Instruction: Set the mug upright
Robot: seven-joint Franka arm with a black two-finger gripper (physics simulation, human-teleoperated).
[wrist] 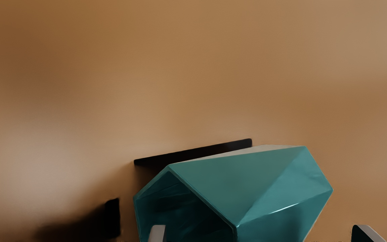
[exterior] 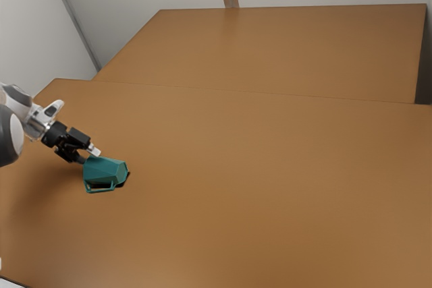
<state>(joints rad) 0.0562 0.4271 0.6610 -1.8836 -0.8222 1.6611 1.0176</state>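
The black gripper [exterior: 88,155] is at the exterior view's left, its fingertips at the near upper edge of the teal mug [exterior: 106,169]. The faceted mug lies on its side on the table, its handle toward the exterior view's bottom. In the wrist view the gripper [wrist: 260,233] is open, its fingertips wide apart with the mug [wrist: 264,188] between them. One fingertip [wrist: 157,233] overlaps the mug's dark mouth; whether it is inside cannot be told. The other [wrist: 366,233] stands apart beyond the opposite end. The handle cannot be made out there.
The brown table [exterior: 256,187] spreads toward the exterior view's right, with another brown surface [exterior: 270,52] behind it. In the wrist view a dark bar-like shape [wrist: 193,153] lies along the mug's far side, and a dark shadow [wrist: 82,222] falls on the table outside its mouth.
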